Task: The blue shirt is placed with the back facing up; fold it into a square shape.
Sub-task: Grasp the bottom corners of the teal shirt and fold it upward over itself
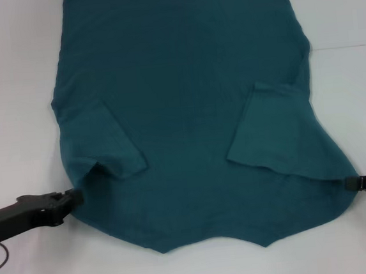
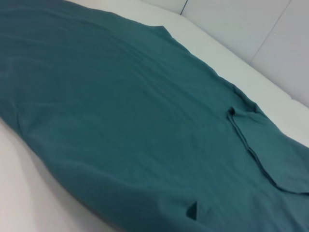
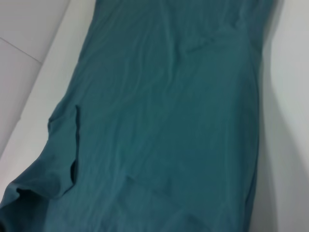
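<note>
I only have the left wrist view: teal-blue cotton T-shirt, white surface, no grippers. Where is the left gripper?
Observer: In the head view the left gripper sits at the teal-blue cotton T-shirt's near left edge, beside the folded-in left sleeve.
Operator: And the right one?
Observer: The right gripper is at the opposite near edge, mostly out of frame.
Operator: Right sleeve folded too?
Observer: Yes, the right sleeve lies folded inward on the shirt's back.
</note>
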Robot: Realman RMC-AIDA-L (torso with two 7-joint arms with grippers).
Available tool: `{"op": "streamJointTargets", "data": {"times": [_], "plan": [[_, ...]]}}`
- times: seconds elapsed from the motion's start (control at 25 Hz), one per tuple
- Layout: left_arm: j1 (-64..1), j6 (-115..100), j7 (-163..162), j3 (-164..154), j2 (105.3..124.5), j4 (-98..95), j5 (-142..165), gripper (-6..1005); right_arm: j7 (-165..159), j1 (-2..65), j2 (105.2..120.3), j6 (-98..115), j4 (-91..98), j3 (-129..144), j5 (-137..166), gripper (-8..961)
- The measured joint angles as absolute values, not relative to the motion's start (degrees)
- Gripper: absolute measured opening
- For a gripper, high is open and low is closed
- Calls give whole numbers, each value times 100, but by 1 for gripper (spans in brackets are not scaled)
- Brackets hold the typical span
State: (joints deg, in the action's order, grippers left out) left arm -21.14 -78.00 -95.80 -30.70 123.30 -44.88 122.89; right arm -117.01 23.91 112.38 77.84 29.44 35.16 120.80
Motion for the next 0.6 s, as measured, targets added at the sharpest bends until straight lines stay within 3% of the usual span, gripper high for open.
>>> {"op": "streamJointTargets", "data": {"times": [0.32, 0.6], "plan": [[-1969, -8675, -10023, -2654, 12320, -4959, 12307, 39, -11366, 2351, 11327, 8116, 3008, 3139, 12077, 45], [-1965, -8967, -10069, -2631, 12323, -4872, 12313, 39, -11123, 2297, 11298, 8380, 3008, 3153, 12093, 45]]}}
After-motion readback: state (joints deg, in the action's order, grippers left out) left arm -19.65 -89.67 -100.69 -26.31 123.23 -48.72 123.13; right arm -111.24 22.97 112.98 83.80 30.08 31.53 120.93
